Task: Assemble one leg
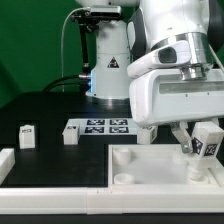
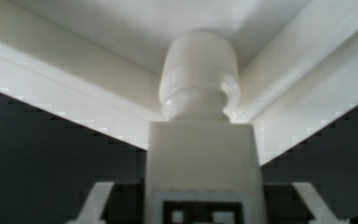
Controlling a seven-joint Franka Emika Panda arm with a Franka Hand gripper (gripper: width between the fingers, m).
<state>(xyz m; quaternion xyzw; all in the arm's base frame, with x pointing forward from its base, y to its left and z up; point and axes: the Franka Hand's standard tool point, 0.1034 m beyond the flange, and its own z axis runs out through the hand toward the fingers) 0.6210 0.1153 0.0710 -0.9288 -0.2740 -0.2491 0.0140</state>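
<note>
Black bench [image 1: 45, 108] up front, green curtain [image 1: 30, 40] behind, arm's base [image 1: 110, 65] planted at the back w/ a warning triangle on it. Marker board [image 1: 100, 126] lay flat mid-bench, tags up.

Over on the exterior view's right, the action: the gripper [image 1: 197, 148] hung low over the big white tray piece [image 1: 150, 165], inside its near right corner. The leg [image 1: 208, 142] sat right btwn the fingers, tag facing the camera, tilted a bit off vertical, top leaning toward the exterior view's right. Its lower end looked just clear of the tray floor, tho that was hard to call from this angle. Fingers were closed on the leg, one each side of the block.

Wrist view backed that up: the leg [image 2: 202, 95] ran straight out from the cam, square block nearest, rounded peg end pointing into the tray's corner where 2 white walls met. Fingers [image 2: 99, 203] showed at the edge, flanking the block; bit of tag visible btwn them. Blurry, so contact itself wasn't crisp.

Elsewhere: 3 other small blocks on the bench, one far toward the exterior view's left [image 1: 27, 135], one just beside the marker board [image 1: 71, 133], one partly hidden behind the white gripper body [image 1: 148, 132]. All well apart from the fingers. A round recess [image 1: 125, 176] showed in the tray floor near its left wall.
</note>
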